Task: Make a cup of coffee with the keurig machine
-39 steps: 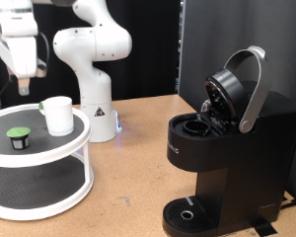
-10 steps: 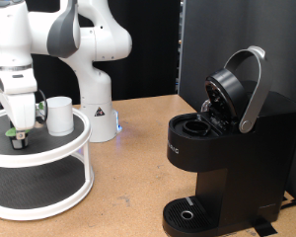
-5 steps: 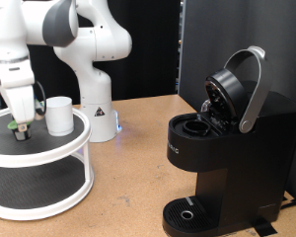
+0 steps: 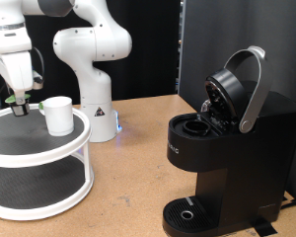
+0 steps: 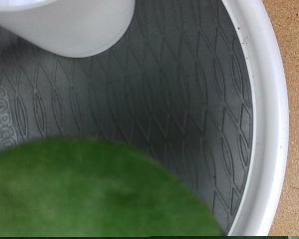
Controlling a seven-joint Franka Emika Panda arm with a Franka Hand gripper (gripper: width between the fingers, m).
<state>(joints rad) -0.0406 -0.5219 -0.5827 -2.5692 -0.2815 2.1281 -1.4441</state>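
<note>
The white cup stands on the top tier of a round white stand at the exterior view's left. My gripper hangs just left of the cup, shut on a small dark green-topped pod held a little above the tier. In the wrist view the pod's green top fills the near field, blurred, with the cup and the stand's white rim beyond. The black keurig machine stands at the exterior view's right with its lid raised and its pod chamber open.
The arm's white base stands behind the stand on the wooden table. A dark panel rises behind the machine. The stand has a lower tier with a dark mat.
My gripper came down onto the pod on the top tier, closed on it, and has lifted it off the tier beside the cup.
</note>
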